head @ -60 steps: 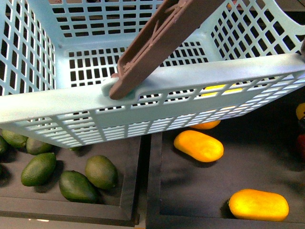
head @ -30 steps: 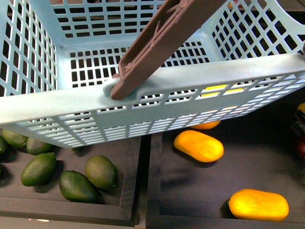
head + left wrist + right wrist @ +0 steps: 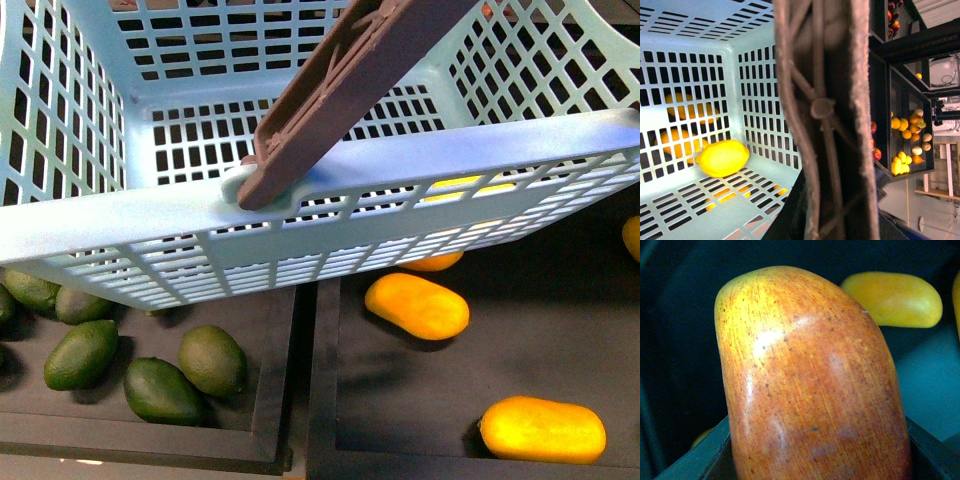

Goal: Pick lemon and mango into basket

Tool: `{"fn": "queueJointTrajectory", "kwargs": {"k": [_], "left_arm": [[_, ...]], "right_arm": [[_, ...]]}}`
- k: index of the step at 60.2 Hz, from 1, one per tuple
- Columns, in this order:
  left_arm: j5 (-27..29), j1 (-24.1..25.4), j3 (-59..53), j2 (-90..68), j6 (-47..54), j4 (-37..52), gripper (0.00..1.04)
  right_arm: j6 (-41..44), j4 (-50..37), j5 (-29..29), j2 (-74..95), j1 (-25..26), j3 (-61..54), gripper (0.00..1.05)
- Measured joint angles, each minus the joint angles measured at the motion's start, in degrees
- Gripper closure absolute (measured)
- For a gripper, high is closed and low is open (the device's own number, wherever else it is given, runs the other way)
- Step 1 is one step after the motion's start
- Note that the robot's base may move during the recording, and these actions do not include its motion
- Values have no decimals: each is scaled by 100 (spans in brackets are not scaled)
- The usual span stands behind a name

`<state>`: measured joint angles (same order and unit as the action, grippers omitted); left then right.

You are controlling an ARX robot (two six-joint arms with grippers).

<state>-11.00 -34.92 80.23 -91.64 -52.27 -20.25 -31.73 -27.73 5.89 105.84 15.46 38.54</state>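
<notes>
Gone from below the basket's [image 3: 120, 215] right corner was the dark shape seen earlier. Off to that side the right gripper [image 3: 812, 465] clamped the one mango [image 3: 810, 390], probably raised for dropping in. One lemon [image 3: 722, 157] already lay inside the basket. The left gripper was closed on the basket's handle [image 3: 340, 90]. Under the basket lay two whole orange fruits [image 3: 417, 305] and at least five green fruits [image 3: 212, 360].

Dark green oval fruits [image 3: 80, 352] in the left black tray [image 3: 272, 398], elongated orange-yellow fruits [image 3: 417, 305] in the right tray [image 3: 400, 400]
</notes>
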Motion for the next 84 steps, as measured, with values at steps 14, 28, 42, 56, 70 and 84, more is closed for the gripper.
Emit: {"fn": "queueJointTrajectory", "kwargs": {"k": [14,28,42,56,70,84], "left_arm": [[4,0,0,0,2,0,100],[4,0,0,0,0,0,100],[9,0,0,0,2,0,100],[4,0,0,0,2,0,100],[72,20,0,0,15,0,100],[7,7,-2,-22,-26,0,100]], "right_arm": [[-560,341,61,-2791,-769,-778,38],[-750,457,-511,-3609,-1967,-457,38],[-479,494,-1086,-3010,-3117,404,38],[-120,737,-1451,-2470,-3648,1185,38],[-55,1137,-1851,-1956,-3998,1526,17],[-435,1196,-2028,-2651,-3775,1069,9]]}}
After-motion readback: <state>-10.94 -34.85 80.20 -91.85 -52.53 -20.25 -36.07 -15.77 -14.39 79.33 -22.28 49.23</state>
